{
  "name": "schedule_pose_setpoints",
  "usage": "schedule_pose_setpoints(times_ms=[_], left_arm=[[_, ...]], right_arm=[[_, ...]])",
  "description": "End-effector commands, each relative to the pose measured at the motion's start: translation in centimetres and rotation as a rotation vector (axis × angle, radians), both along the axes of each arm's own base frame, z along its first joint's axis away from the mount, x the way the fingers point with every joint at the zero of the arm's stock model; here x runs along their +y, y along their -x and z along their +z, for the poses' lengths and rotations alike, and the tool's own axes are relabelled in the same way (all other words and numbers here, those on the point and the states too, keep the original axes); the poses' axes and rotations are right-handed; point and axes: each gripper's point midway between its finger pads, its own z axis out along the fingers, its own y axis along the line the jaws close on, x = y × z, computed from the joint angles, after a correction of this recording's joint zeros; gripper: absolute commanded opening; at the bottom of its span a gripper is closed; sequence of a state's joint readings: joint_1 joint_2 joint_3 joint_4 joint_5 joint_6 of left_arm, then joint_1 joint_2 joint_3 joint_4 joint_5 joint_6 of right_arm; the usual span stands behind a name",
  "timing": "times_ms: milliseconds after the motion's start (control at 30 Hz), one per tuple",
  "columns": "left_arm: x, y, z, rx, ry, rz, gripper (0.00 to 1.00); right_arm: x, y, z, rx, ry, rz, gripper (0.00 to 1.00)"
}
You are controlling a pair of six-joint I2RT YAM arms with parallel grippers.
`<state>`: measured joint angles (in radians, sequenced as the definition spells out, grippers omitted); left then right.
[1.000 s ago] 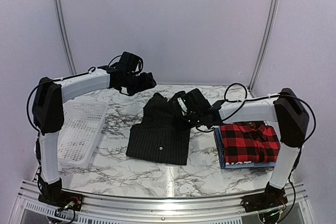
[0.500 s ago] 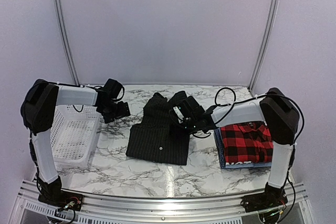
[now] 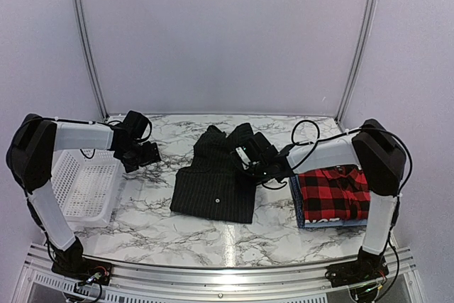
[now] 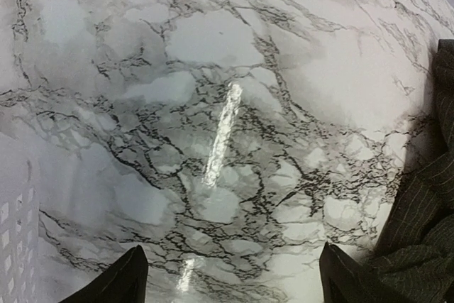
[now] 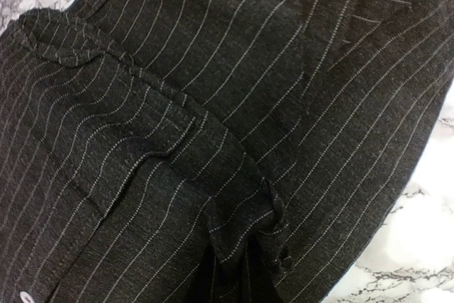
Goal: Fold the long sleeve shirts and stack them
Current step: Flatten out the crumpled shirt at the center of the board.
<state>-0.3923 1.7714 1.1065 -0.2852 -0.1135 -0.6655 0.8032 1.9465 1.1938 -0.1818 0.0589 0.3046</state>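
Left tool (image 3: pixel 147 152) lower between basket (image 3: pixel 79 188), shirt (image 3: pixel 213 188)

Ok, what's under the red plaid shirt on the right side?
A blue folded shirt lies under the red plaid shirt. Only its left and near edges show, as a thin blue strip. The rest is covered, so its fold cannot be checked.

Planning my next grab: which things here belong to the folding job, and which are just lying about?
Job: black shirt, plaid shirt, blue shirt under the plaid.
Lying about: basket.
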Motion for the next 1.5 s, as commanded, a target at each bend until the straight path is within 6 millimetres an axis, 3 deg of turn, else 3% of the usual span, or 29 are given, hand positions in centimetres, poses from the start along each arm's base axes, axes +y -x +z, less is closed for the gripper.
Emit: schedule_pose_setpoints(times_ms=[0, 167, 267, 367, 500, 667, 733, 800, 900, 1033, 1167, 1267, 1333, 1467], left_arm=[[1.1, 1.0, 0.7, -0.007, -0.016, -0.029, 0.87], [-0.1, 2.1, 1.4, -0.008, 0.032, -0.111, 0.88], [-2.3, 2.4, 3.3, -0.035, 0.101, -0.191, 0.88], [-4.9, 2.8, 5.2, -0.067, 0.151, -0.275, 0.88], [-7.2, 3.5, 6.1, -0.067, 0.204, -0.326, 0.88], [-10.6, 4.6, 6.5, -0.054, 0.244, -0.435, 0.83], [-12.2, 5.8, 6.4, -0.041, 0.250, -0.493, 0.80], [-13.2, 7.0, 6.1, -0.021, 0.255, -0.532, 0.74], [-14.4, 9.1, 5.5, 0.015, 0.265, -0.579, 0.61], [-14.5, 11.8, 3.9, 0.069, 0.252, -0.609, 0.49], [-14.3, 13.5, 2.1, 0.112, 0.220, -0.622, 0.49], [-14.8, 13.7, 1.0, 0.127, 0.194, -0.627, 0.49], [-15.5, 13.6, 0.2, 0.138, 0.186, -0.625, 0.49], [-16.2, 13.2, -1.2, 0.155, 0.160, -0.600, 0.43]], right_arm=[[0.3, 0.0, 3.1, -0.050, -0.024, 0.011, 0.02], [2.5, 2.1, 6.4, -0.095, -0.055, 0.120, 0.00], [4.3, 5.2, 8.1, -0.101, -0.078, 0.226, 0.00], [6.0, 9.5, 9.3, -0.060, -0.141, 0.351, 0.00], [6.9, 16.1, 8.9, 0.041, -0.205, 0.507, 0.00], [6.3, 24.2, 7.5, 0.123, -0.178, 0.670, 0.00], [5.9, 25.9, 7.3, 0.148, -0.172, 0.691, 0.00], [5.4, 26.2, 7.6, 0.151, -0.182, 0.668, 0.09], [4.9, 25.3, 9.0, 0.109, -0.203, 0.609, 0.26], [3.4, 21.1, 10.1, 0.057, -0.179, 0.451, 0.52], [0.7, 14.3, 9.3, 0.035, -0.165, 0.226, 0.57], [-0.9, 8.6, 9.1, -0.032, -0.115, 0.067, 0.56], [-1.3, 4.6, 8.9, -0.057, -0.123, -0.010, 0.55], [-1.4, -3.1, 10.6, -0.138, -0.212, -0.112, 0.52]])
